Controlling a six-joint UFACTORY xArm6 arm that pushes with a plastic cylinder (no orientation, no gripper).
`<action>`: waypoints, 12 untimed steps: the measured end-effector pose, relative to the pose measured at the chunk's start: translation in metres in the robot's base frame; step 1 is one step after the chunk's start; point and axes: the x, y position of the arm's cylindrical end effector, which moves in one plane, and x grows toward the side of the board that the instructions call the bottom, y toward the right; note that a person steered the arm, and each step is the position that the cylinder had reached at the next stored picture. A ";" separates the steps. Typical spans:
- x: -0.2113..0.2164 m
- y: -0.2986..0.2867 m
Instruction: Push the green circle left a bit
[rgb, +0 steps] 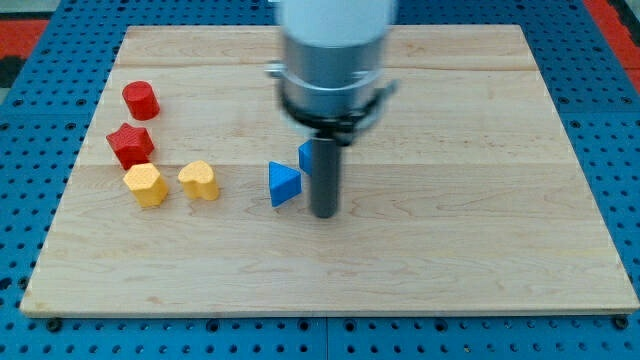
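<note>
No green circle shows anywhere in the camera view; the arm's body may hide part of the board. My tip (324, 215) rests on the wooden board (480, 240), just right of a blue triangle (283, 184). A second blue block (306, 156) sits partly hidden behind the rod, so its shape cannot be made out.
At the view's left stand a red cylinder (141, 100), a red star-like block (131, 145), a yellow hexagon (146, 184) and a yellow heart-like block (199, 179). Blue pegboard (30, 150) surrounds the board.
</note>
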 end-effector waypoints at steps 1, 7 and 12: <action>-0.010 -0.026; -0.168 0.261; -0.141 0.126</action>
